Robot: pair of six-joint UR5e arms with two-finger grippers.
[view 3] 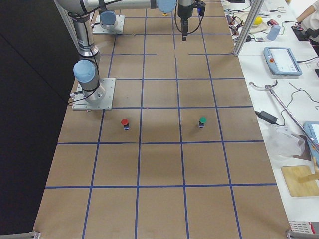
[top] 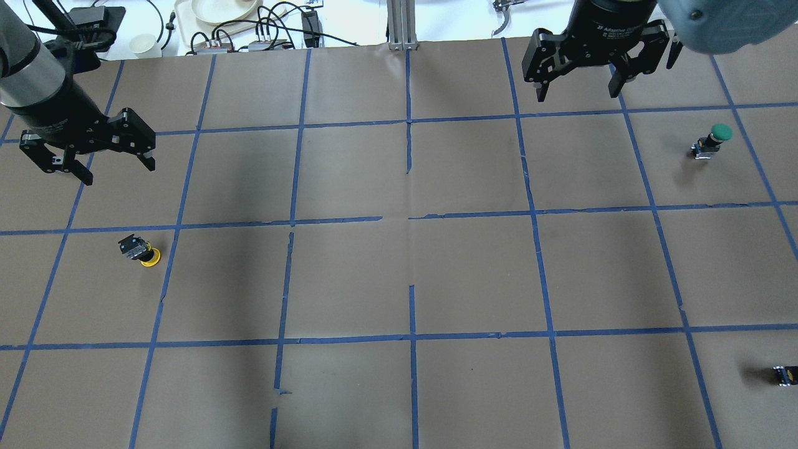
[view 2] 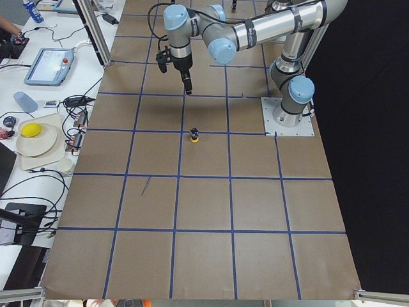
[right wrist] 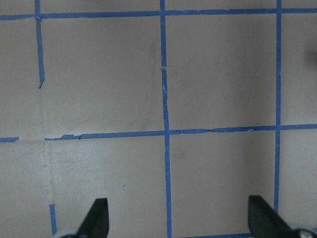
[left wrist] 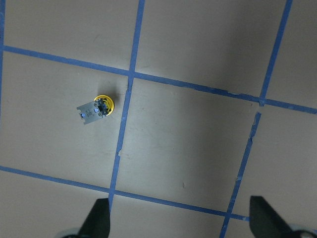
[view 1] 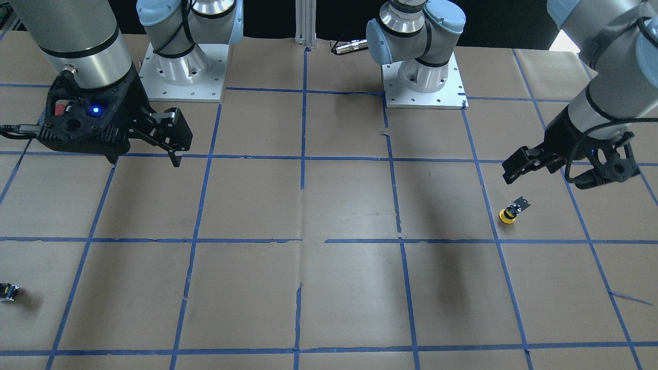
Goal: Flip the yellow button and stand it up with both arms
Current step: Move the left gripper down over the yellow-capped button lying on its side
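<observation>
Brown paper over the tabletop (view 1: pixel 329 205), ruled into squares with blue tape (view 1: pixel 303 128).

Front-facing view: yellow button (view 1: pixel 509 211) near the right edge, a little below mid-height, cap down on the paper, grey base tipped toward the upper right. Left claw (view 1: pixel 515 167) just above it in the frame, off the paper, touching nothing. Right claw (view 1: pixel 176 149) at upper left, likewise empty. Small dark block (view 1: pixel 7 291) at the lower left edge.

Overhead view: yellow button (top: pixel 140 251) in the left part, just left of a tape line and well below the left claw (top: pixel 118 171). Released, that claw, fingers spread wide with nothing between them. Right claw (top: pixel 576 93) at top right, spread just as wide, empty. Green button (top: pixel 712 141) upright at right; small dark block (top: pixel 785 375) at the lower right edge.

Left side view: yellow button (view 2: pixel 194 135) above frame centre, beside a tape crossing, yellow at the bottom and black on top. Left claw higher in the frame, apart from it.

Right side view: red button (view 3: pixel 124 122) and green button (view 3: pixel 202 121) standing at mid-frame, one square between them.

Left wrist view: yellow button (left wrist: pixel 96 109) left of centre, grey underside facing the camera, yellow rim peeking out behind, just left of a tape line. Two fingertips (left wrist: pixel 99 220) at the bottom corners, wide apart, clear of it.

Right wrist view: paper and tape between the spread fingertips (right wrist: pixel 96 220).
</observation>
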